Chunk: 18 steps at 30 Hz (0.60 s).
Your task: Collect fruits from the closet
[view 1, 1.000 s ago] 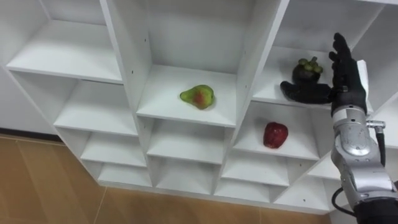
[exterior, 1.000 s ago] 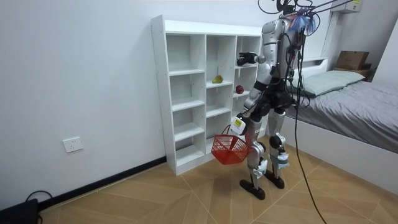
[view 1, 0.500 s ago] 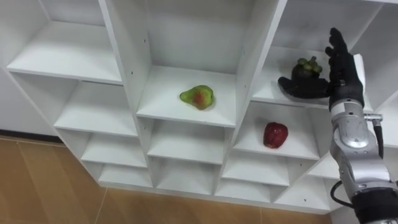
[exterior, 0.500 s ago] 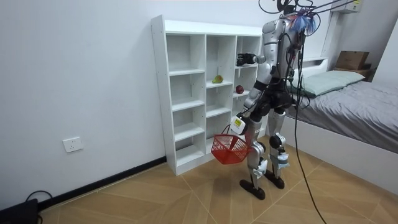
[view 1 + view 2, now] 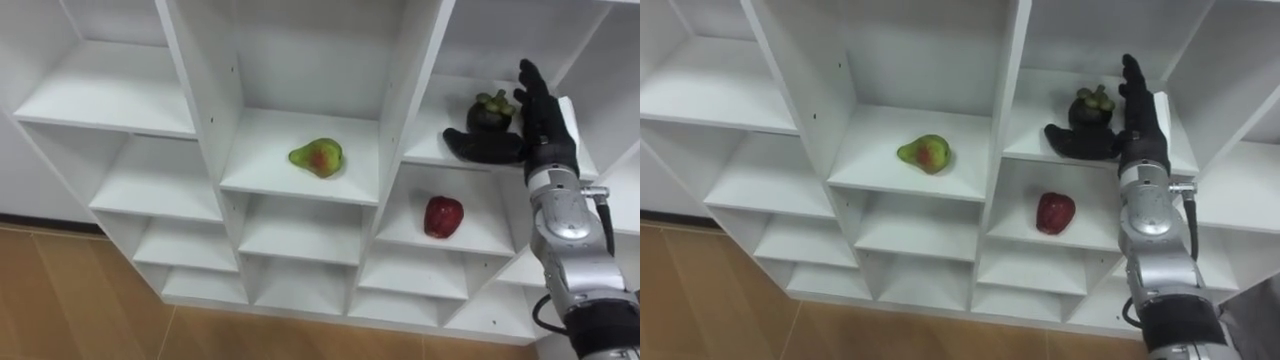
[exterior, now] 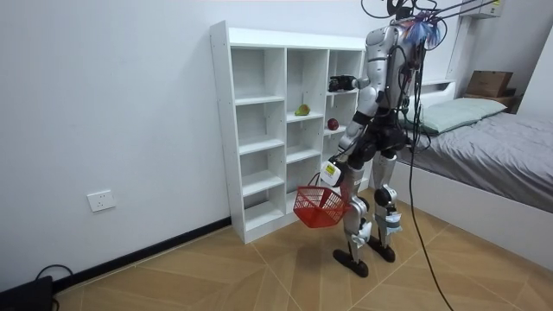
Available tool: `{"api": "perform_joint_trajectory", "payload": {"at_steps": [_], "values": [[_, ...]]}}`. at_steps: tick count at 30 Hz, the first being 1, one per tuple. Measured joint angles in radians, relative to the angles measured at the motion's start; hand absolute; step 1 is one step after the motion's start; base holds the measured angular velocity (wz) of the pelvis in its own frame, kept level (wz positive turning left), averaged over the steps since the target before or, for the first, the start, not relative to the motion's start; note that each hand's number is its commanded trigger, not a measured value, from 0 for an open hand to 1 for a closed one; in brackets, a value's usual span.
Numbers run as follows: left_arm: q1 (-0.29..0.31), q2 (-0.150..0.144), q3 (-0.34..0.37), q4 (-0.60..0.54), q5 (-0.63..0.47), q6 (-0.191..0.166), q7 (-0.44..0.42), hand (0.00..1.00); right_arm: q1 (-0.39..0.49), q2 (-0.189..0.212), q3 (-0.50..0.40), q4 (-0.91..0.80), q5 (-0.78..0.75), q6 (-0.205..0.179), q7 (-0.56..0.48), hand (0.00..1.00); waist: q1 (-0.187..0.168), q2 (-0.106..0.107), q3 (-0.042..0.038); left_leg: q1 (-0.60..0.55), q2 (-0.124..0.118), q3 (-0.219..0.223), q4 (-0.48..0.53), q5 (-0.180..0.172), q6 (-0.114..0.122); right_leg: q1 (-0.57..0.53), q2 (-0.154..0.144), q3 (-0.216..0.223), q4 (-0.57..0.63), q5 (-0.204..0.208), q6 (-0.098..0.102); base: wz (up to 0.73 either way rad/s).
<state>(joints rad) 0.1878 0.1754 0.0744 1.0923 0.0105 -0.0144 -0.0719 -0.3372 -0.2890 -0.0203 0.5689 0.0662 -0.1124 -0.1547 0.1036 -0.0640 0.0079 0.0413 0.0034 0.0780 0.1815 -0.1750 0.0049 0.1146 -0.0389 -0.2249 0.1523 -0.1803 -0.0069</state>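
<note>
Down by my left leg, in the room view, a red basket [image 6: 318,208] hangs from my left hand [image 6: 333,175]; how that hand grips it I cannot tell. I stand close before the white closet [image 5: 196,100], at its right end, with a bed [image 6: 492,138] off at the room view's right.

On the middle column's shelf lies a green pear [image 5: 317,157] with a red blush. To its right, in the right column and one shelf lower, sits a red apple [image 5: 443,216]. On the shelf above the apple, near the front edge, is a dark mangosteen [image 5: 491,112].

My right hand [image 5: 542,135] is raised into that compartment, spread open. The thumb stretches left along the shelf just in front of the fruit, and the fingers stand straight up just to its right. The mangosteen sits in the crook between thumb and fingers, with nothing curled round it. Whether my palm touches it I cannot tell.
</note>
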Motion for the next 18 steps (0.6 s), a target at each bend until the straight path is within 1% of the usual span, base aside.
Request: {"api": "perform_joint_trajectory", "payload": {"at_steps": [5, 6, 7, 8, 9, 11, 13, 18], "values": [[0.000, 0.000, 0.000, 0.010, 0.000, 0.000, 0.001, 1.00, -0.003, -0.010, 0.000, 0.025, -0.029, -0.006, 0.006, 0.00, 0.001, 0.001, 0.0004, -0.003, 0.000, -0.008, 0.007, 0.000, 0.000, 0.008, 0.000, -0.008, 0.000, 0.000, 0.000, 0.04], [0.000, 0.000, 0.000, 0.010, 0.000, 0.000, 0.000, 1.00, -0.003, -0.011, 0.000, 0.030, -0.036, -0.008, 0.006, 0.44, 0.001, 0.001, 0.0005, -0.004, 0.000, -0.010, 0.008, 0.000, 0.000, 0.008, 0.000, -0.011, 0.000, 0.000, 0.000, 0.05], [-0.001, 0.000, 0.000, 0.013, 0.000, 0.000, 0.000, 1.00, -0.003, -0.012, 0.000, 0.032, -0.037, -0.008, 0.006, 0.82, 0.002, 0.001, 0.0004, -0.004, 0.000, -0.011, 0.009, 0.000, 0.000, 0.009, 0.000, -0.011, 0.001, 0.000, 0.000, 0.03], [-0.002, 0.000, 0.001, 0.017, 0.000, 0.000, 0.000, 1.00, -0.003, -0.012, 0.000, 0.035, -0.037, -0.009, 0.007, 1.00, 0.002, 0.001, 0.0004, -0.004, 0.000, -0.011, 0.010, 0.000, 0.000, 0.009, 0.000, -0.011, 0.001, 0.000, 0.000, 0.00], [-0.003, 0.000, 0.001, 0.023, 0.000, 0.000, 0.000, 1.00, -0.003, -0.013, 0.000, 0.044, -0.036, -0.018, 0.006, 1.00, 0.002, 0.001, 0.0004, -0.003, 0.000, -0.012, 0.011, 0.000, 0.000, 0.012, 0.000, -0.012, 0.001, 0.000, 0.000, 0.00], [-0.002, 0.001, 0.002, 0.028, 0.000, 0.002, 0.000, 1.00, -0.003, -0.017, -0.002, 0.045, -0.036, -0.021, 0.005, 1.00, 0.001, 0.001, 0.0005, -0.003, 0.000, -0.012, 0.014, 0.000, 0.000, 0.013, 0.000, -0.012, 0.001, 0.000, 0.000, 0.00], [-0.001, 0.002, 0.001, 0.029, 0.000, 0.006, 0.000, 1.00, -0.003, -0.034, -0.003, 0.048, -0.037, -0.024, 0.004, 1.00, 0.002, 0.000, 0.0003, -0.003, 0.000, -0.012, 0.016, 0.000, 0.000, 0.014, 0.000, -0.012, 0.001, 0.000, 0.000, 0.00], [-0.001, 0.003, 0.000, 0.031, 0.000, 0.009, 0.002, 1.00, -0.002, -0.039, -0.005, 0.057, -0.025, -0.037, 0.004, 1.00, -0.006, 0.002, 0.0012, 0.000, 0.001, -0.012, 0.016, -0.001, 0.000, 0.018, 0.002, -0.010, 0.001, 0.000, 0.000, 0.00]]}}
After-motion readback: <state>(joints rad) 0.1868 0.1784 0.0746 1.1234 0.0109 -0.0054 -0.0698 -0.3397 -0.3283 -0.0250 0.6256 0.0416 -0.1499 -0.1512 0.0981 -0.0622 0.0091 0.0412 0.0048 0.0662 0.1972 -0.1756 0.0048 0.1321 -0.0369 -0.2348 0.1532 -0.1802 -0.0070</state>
